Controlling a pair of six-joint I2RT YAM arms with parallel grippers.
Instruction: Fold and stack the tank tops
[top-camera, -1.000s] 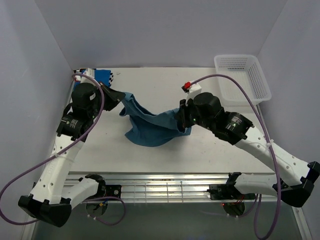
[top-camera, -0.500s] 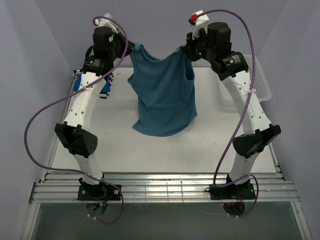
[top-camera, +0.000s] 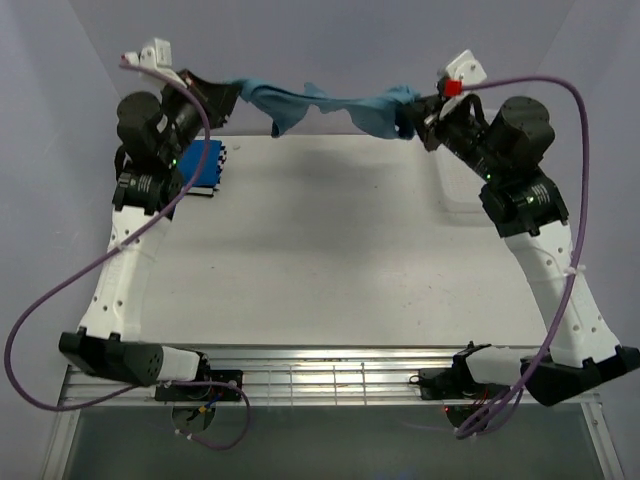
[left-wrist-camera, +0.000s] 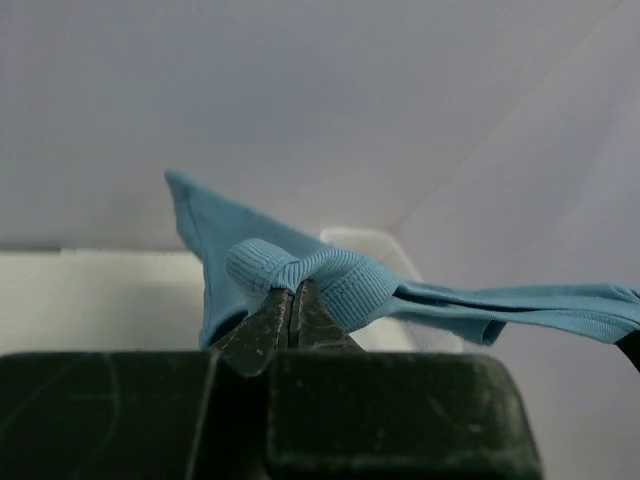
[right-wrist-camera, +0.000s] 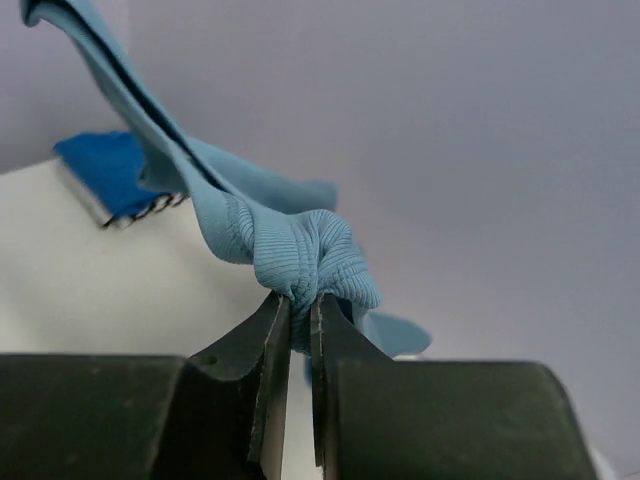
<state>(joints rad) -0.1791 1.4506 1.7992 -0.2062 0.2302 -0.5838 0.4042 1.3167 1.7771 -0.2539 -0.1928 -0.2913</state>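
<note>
The muted teal-blue tank top (top-camera: 325, 102) hangs stretched in the air between both grippers, above the table's far edge. My left gripper (top-camera: 228, 92) is shut on its left end, the ribbed hem (left-wrist-camera: 340, 280) bunched over the jaws. My right gripper (top-camera: 412, 118) is shut on its right end, ribbed cloth (right-wrist-camera: 300, 250) pinched between the fingers. The royal blue top (top-camera: 197, 165) lies folded at the table's far left on the black-and-white striped one, whose edge (top-camera: 222, 158) peeks out; the stack also shows in the right wrist view (right-wrist-camera: 110, 175).
The white mesh basket (top-camera: 462, 200) stands at the table's far right, mostly hidden behind my right arm. Grey walls close in the back and both sides. A metal rail (top-camera: 320, 378) runs along the near edge.
Both grippers lifted the teal top off the table, held it hanging open, then swung it up and back so it now stretches nearly flat between them at the far edge.
</note>
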